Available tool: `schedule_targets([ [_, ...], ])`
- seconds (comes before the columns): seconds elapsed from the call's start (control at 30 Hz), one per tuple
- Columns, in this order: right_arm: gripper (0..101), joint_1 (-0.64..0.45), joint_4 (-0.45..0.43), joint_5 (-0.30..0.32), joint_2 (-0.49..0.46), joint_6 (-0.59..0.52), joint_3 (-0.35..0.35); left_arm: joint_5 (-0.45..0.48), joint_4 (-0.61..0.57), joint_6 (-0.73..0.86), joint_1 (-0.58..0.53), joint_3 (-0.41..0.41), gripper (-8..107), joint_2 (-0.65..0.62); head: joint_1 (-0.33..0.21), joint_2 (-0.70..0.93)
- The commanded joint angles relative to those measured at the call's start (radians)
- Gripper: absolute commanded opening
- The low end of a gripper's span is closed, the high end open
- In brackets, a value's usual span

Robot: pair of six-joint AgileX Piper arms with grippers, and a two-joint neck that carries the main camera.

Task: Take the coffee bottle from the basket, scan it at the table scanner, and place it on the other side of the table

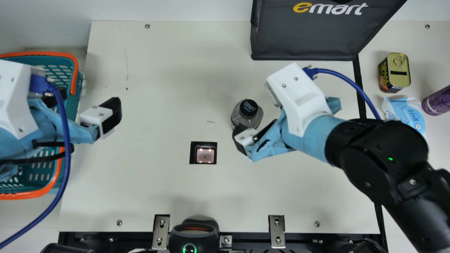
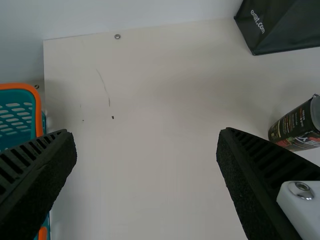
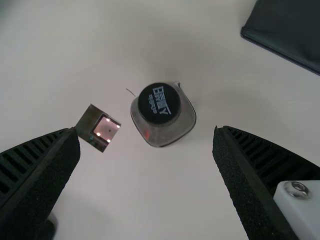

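The coffee bottle (image 1: pixel 247 113), clear with a black cap, stands upright on the table, right of and behind the square scanner window (image 1: pixel 205 155). My right gripper (image 1: pixel 269 117) is beside the bottle's right and front sides. In the right wrist view, the bottle (image 3: pixel 161 116) appears beyond the open right gripper (image 3: pixel 145 145), apart from its fingers; the scanner window (image 3: pixel 104 131) is lit. At the table's left edge, my left gripper (image 1: pixel 86 103) stands open, partly over the basket (image 1: pixel 75 70). The left wrist view has the open left gripper (image 2: pixel 147 145) and the bottle's dark label (image 2: pixel 296 127).
A black bag (image 1: pixel 306 35) stands at the back. On the right are a canned meat tin (image 1: pixel 394 72), a light blue packet (image 1: pixel 404 114) and a purple container (image 1: pixel 437 101). A black device (image 1: pixel 194 233) sits at the front edge, near metal brackets.
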Motion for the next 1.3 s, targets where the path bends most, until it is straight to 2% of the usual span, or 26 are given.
schedule_targets([
  [0.0, 95, 0.005, -0.009, -0.016, 0.014, 0.014, 0.006, 0.0, 0.0, 0.0, 0.0, 0.0, 90, 0.0, -0.03, 0.002],
  [0.53, 95, 0.046, -0.077, -0.215, 0.111, 0.082, 0.112, 0.0, 0.0, 0.0, 0.0, 0.0, 90, 0.0, -0.03, 0.002],
  [0.8, 95, 0.051, -0.099, -0.281, 0.128, 0.134, 0.141, 0.0, 0.0, 0.0, 0.0, 0.0, 90, 0.0, -0.03, 0.002],
  [1.27, 2, 0.058, -0.16, -0.339, 0.12, 0.227, 0.164, 0.0, 0.0, 0.0, 0.0, 0.0, 90, 0.0, -0.03, 0.002],
])
